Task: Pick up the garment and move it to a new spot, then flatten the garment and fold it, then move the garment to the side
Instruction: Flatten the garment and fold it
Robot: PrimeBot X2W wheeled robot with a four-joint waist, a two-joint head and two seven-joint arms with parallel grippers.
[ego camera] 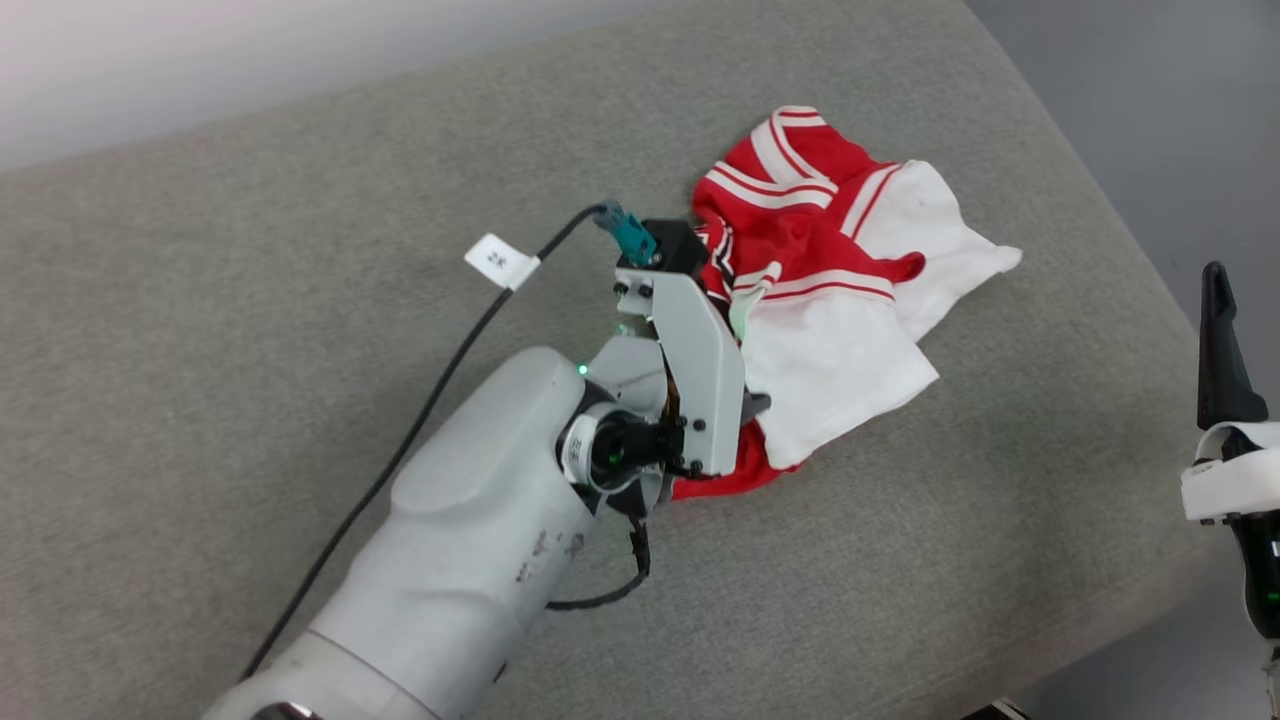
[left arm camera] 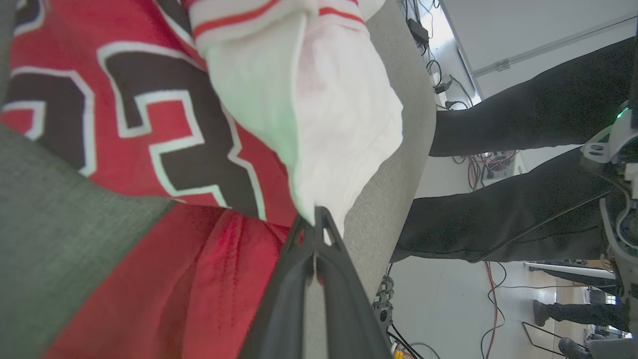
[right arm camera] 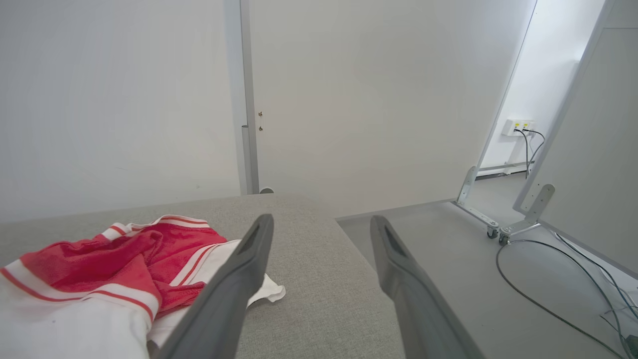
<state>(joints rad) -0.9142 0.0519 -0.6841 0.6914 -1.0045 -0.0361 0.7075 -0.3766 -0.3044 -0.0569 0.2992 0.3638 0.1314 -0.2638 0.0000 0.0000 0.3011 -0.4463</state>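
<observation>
Red and white fabric of the garment (ego camera: pixel 830 230) lies crumpled on the right half of the grey cloth-covered surface (ego camera: pixel 250 300), toward its far right corner. In the head view a white sleeve panel spreads to the right and toward the near side, with red-and-white striped trim at the far end of the heap.

The left hand (ego camera: pixel 752 405) reaches in from the lower left and meets the garment at its left, near edge. The pale wrist housing covers part of the red cloth there. A dark cable with a white tag (ego camera: pixel 500 262) runs back along the forearm.

In the left wrist view the left hand (left arm camera: pixel 315 224) has its two dark fingers (left arm camera: pixel 344 299) pressed together. They are pinched at the tips on the lowest corner of the white panel, where it overlaps the red body. Black white-outlined numerals on the garment (left arm camera: pixel 149 124) lie just beyond and to the left of the tips. Red cloth lies beside the fingers on their left.

The right hand (ego camera: pixel 1220 350) stands at the right edge of the head view, off the surface's right side and well apart from the garment. In the right wrist view the right hand (right arm camera: pixel 321 222) is spread wide with nothing between its fingers. There the garment (right arm camera: pixel 99 259) lies to the left of the left finger and partly behind it.
</observation>
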